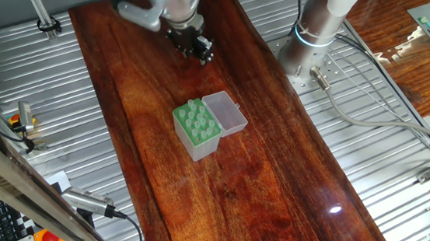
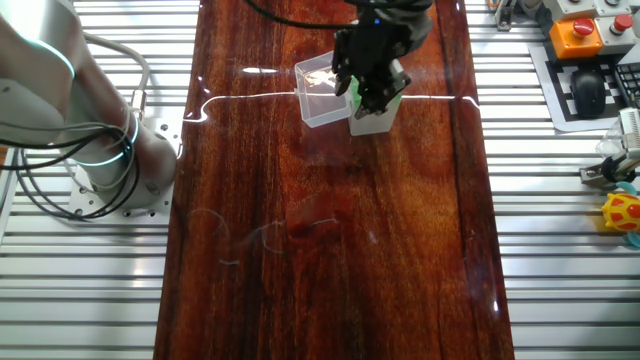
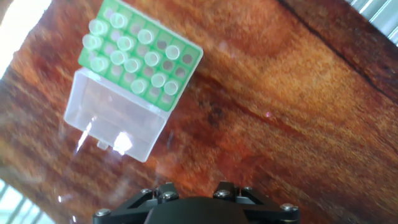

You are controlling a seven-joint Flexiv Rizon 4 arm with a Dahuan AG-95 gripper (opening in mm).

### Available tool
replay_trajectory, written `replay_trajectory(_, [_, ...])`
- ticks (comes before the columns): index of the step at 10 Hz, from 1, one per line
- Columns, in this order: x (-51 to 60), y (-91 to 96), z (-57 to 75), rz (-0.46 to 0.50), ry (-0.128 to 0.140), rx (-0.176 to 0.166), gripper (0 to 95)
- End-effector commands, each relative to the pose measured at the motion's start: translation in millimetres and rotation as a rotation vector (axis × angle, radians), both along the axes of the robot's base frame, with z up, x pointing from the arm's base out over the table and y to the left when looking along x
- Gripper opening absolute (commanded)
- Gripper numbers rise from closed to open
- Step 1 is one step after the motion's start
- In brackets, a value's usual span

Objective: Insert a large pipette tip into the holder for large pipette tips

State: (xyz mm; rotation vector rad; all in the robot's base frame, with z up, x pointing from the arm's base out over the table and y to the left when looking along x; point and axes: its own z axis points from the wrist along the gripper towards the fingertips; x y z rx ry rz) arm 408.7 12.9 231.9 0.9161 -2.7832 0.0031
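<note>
I see the small pale green plastic rack box with round holes on top (image 1: 197, 129) standing near the middle of the dark reddish wooden tabletop (image 1: 271, 188), its clear hinged lid (image 1: 226, 112) open and lying flat beside it. Many holes already carry translucent tips (image 3: 124, 43), upright. The black two-finger gripper (image 1: 196, 45) hangs above the tabletop, apart from the box. The jaws are apart, and I cannot find any loose large tip between them.
</note>
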Motion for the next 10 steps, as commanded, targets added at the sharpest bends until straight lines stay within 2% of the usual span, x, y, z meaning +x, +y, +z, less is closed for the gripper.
replay_trajectory(1, [0.4, 0.3, -0.7, -0.031, -0.063, -0.003, 38.0])
replay_trajectory(5, [0.4, -6.4, -1.1, -0.011, -0.063, 0.001, 38.0])
replay_trajectory(8, [5.9, -41.2, -15.9, 0.044, -0.066, 0.018, 38.0])
replay_trajectory(9, [6.6, -45.5, -18.2, 0.049, -0.068, 0.018, 38.0])
replay_trajectory(10, [7.5, -51.0, -24.5, 0.062, -0.071, 0.032, 38.0])
